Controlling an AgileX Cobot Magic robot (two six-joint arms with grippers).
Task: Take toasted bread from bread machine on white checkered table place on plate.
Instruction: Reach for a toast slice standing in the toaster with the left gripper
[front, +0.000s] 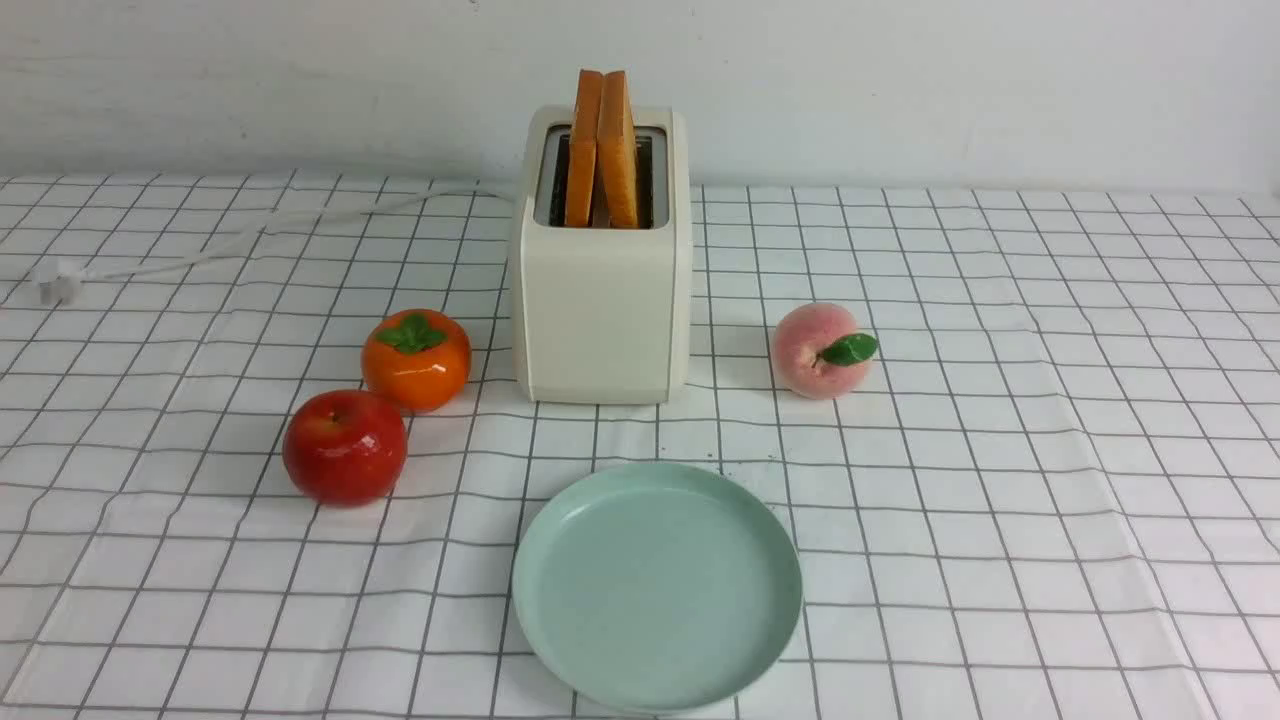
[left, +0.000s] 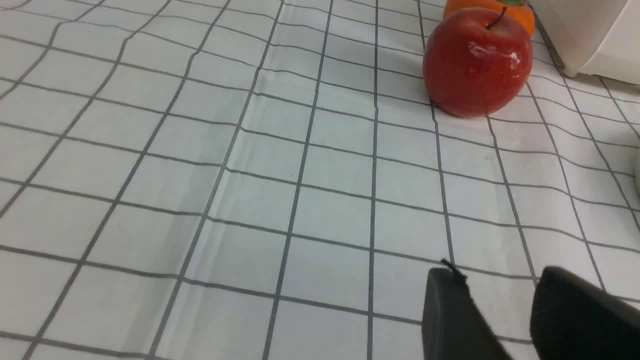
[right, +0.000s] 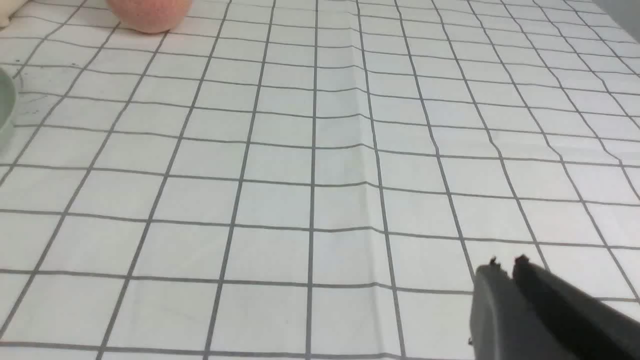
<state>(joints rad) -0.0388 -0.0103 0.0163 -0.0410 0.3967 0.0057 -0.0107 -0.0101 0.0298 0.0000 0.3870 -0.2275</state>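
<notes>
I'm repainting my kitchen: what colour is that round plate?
The round plate is pale mint green, clearest in the front view.

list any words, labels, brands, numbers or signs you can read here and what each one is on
There are none to read.
The toaster, the plate, the apple and the peach show no lettering, numbers or signs on the sides in view.
</notes>
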